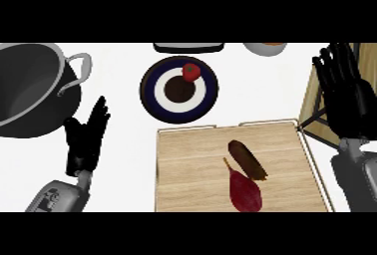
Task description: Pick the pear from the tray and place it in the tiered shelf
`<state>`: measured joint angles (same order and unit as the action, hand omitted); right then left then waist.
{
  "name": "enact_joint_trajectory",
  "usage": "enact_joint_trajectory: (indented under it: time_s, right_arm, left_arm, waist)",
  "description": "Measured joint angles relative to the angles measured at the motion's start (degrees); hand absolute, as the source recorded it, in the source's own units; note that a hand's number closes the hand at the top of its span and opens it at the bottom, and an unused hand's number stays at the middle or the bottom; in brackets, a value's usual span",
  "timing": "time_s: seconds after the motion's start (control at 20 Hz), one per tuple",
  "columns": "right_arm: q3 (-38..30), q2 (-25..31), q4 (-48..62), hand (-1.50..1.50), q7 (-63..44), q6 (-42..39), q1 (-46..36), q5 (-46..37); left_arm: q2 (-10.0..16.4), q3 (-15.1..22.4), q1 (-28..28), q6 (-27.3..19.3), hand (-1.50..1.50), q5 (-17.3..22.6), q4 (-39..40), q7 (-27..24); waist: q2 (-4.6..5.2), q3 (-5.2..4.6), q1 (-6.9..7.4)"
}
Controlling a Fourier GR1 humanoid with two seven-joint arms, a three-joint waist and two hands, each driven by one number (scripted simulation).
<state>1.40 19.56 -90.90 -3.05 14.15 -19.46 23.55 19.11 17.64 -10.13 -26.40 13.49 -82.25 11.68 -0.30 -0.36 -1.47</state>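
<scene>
Plainly, nothing is done yet. Nearest me, at lower centre, the dark red pear (246, 193) lies on the wooden tray (191, 164), touching a brown oblong thing (247, 159). My left hand (85, 137) rests open at the left, fingers up. My right hand (342, 87) is open too and empty, at the upper right over what I take for the tiered shelf (309, 99). Grasping, lifting and placing are all left to do. Farther off sit a plate (149, 92) and a pot (29, 114). A mark on my left forearm (53, 196) is unreadable, and I see no other writing.
</scene>
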Motion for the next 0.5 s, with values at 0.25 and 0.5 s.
enact_joint_trajectory:
  time_s: [0.25, 0.5]
  right_arm:
    - [7.00, 1.69, -2.74, 1.50, 6.63, 1.71, 7.91, -12.32]
    - [8.47, 1.45, -1.03, -1.50, 12.45, 13.84, 17.64, -25.69]
  left_arm:
    - [5.19, 1.11, 0.73, 3.98, 0.00, -3.82, -1.04, -4.54]
    - [10.20, 1.61, 2.42, 8.30, 0.00, -5.87, -1.51, -9.95]
  waist:
    - [-0.10, 0.16, 0.17]
    - [-0.28, 0.11, -1.38]
